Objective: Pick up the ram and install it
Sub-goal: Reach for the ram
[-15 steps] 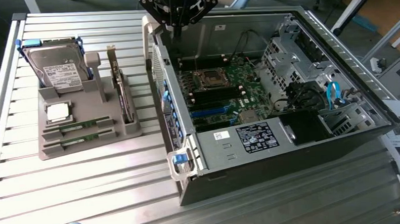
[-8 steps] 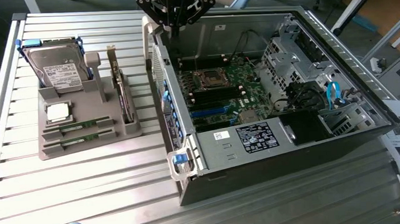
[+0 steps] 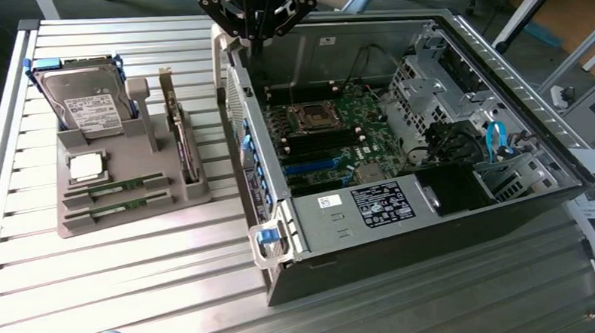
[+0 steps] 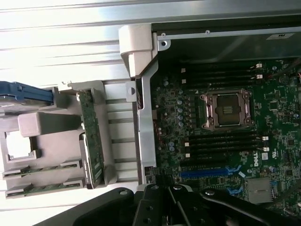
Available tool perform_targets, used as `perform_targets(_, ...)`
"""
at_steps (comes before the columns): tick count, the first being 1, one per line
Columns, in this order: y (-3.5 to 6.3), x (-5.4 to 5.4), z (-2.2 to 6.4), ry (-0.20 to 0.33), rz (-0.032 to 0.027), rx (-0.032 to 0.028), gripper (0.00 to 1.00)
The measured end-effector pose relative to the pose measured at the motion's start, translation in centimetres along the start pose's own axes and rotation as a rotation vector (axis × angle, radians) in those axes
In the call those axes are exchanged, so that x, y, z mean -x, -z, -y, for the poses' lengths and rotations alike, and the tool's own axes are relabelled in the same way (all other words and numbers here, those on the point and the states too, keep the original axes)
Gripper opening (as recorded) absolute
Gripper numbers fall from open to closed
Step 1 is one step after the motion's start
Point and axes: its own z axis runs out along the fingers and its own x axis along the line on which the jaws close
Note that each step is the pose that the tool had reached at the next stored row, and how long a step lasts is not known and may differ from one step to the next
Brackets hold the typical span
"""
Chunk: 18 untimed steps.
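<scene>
The gripper (image 3: pixel 258 34), claws pressed together, hangs over the far left wall of the open computer case (image 3: pixel 520 194). One ram stick (image 3: pixel 112 191) and a second ram stick (image 3: pixel 113 213) lie in the grey tray (image 3: pixel 141 162) at left, well apart from it. The wrist view adds the bare processor socket (image 4: pixel 226 109); the exterior view, the hard drive (image 3: pixel 84 100)

Green ram (image 3: pixel 115 190) lying in tray (image 3: pixel 142 167)

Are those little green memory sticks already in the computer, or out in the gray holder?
Out. Both ram sticks lie flat in slots of the gray holder beside the open computer case.
</scene>
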Motion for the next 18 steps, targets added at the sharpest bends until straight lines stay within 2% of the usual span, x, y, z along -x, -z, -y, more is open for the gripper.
perform_targets(18,0.03,-0.99,0.08,0.000,0.0000,0.0000,0.10)
